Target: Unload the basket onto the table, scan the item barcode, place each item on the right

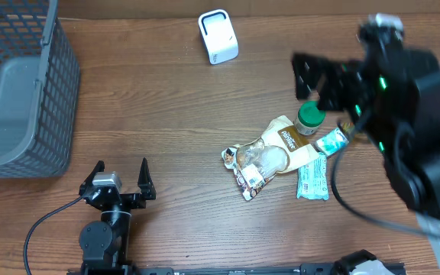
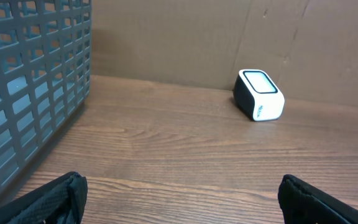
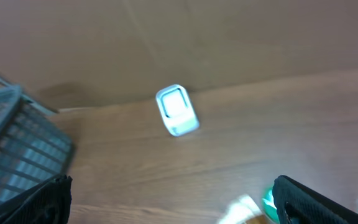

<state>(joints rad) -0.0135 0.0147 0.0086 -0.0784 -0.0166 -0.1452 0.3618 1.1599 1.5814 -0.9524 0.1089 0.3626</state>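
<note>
Nothing of the job looks done yet: no item is lifted and none is at the scanner. Nearest the robot, at 7 o'clock on the table [image 1: 166, 114], the left claw [image 1: 121, 169] sits low, pointing toward 12 o'clock. Its jaws are spread wide with nothing between them.

Further out, at about 4 o'clock from the table's middle, the items lie in a loose heap. The teal packet [image 1: 312, 179] lies flat, its long axis running almost 12 to 6. Against its 9 o'clock side the snack bag [image 1: 270, 156] lies crumpled, its long axis running from 8 to 2 o'clock. At the bag's 2 o'clock end is a green-capped bottle [image 1: 309, 118], cap upward as far as I can tell. A second teal packet [image 1: 331, 141] lies just beside the bottle at 4 o'clock, partly under the arm. I cannot make out a barcode on any of them.

The right claw [image 1: 318, 82] shows at the bottle's 12 o'clock, blurred, with jaws wide apart and empty. Its own camera sees its two fingertips with open space between them.

Farthest out, at 12 o'clock, sits the white scanner [image 1: 218, 36], its window facing up. The basket [image 1: 59, 92] stands at 10 o'clock.

The whole task remains: grip one item, carry it toward 12 o'clock, and turn its barcode to the window.
</note>
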